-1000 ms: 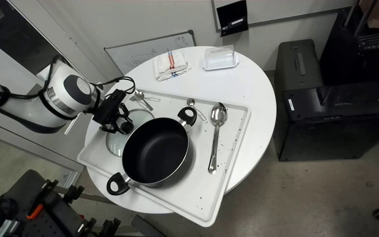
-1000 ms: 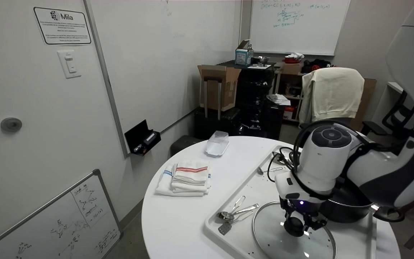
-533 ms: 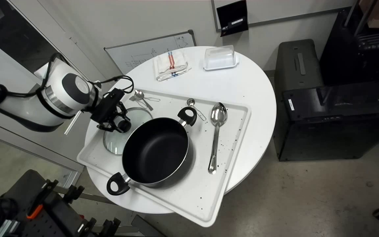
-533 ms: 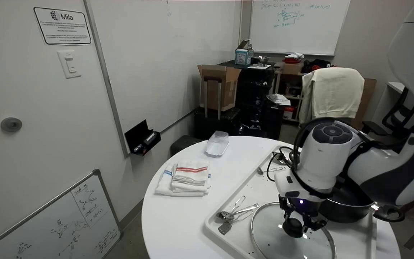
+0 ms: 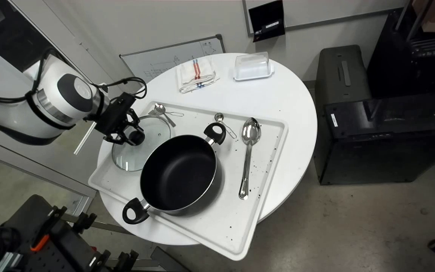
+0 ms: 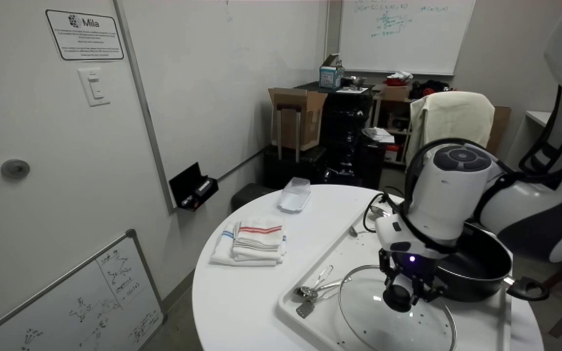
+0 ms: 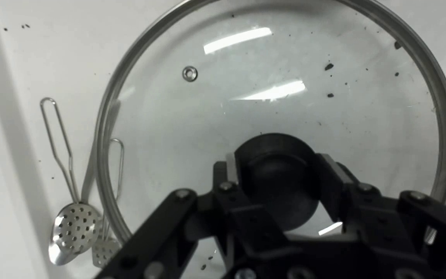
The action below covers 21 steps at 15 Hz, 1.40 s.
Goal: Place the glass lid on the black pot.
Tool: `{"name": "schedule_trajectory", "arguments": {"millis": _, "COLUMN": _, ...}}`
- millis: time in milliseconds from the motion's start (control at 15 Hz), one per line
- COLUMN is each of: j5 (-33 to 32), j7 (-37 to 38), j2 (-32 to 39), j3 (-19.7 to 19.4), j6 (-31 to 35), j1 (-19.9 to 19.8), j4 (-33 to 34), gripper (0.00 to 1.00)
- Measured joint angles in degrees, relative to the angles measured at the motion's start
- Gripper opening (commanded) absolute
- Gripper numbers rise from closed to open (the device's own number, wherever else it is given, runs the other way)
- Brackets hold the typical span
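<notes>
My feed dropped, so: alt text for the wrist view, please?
End effector gripping the glass lid by its black knob; the metal-rimmed lid fills most of the frame. Lower left: a perforated spoon and a spatula on a white tray.

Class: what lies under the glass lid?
Through the glass lid, the wrist view shows white tray, dark specks and a wire handle. The hand and knob cover whatever is beneath them.

In the wrist view, white streaks of glare are lying across the glass lid (image 7: 192,128); the nearby gripper (image 7: 279,170) is looking dark and slightly soft. In both exterior views, the table (image 5: 236,96) is showing bright; the floor (image 5: 353,226) is lying in dimmer light.
</notes>
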Motion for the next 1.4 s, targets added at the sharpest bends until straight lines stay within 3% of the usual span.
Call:
{"name": "schedule_trajectory", "arguments": {"millis": 800, "j5": 2.1, "j7": -3.0, "j2": -9.9, "j3": 4.8, "j6": -7.1, "j1": -2.7, "j4": -3.2, "gripper": 0.24}}
{"name": "schedule_trajectory", "arguments": {"millis": 1400, "j5": 8.0, "j7": -8.4, "j2": -14.5, "j3": 4.4, "j6": -10.3, "j1": -6.3, "j4": -6.3, "gripper": 0.24}}
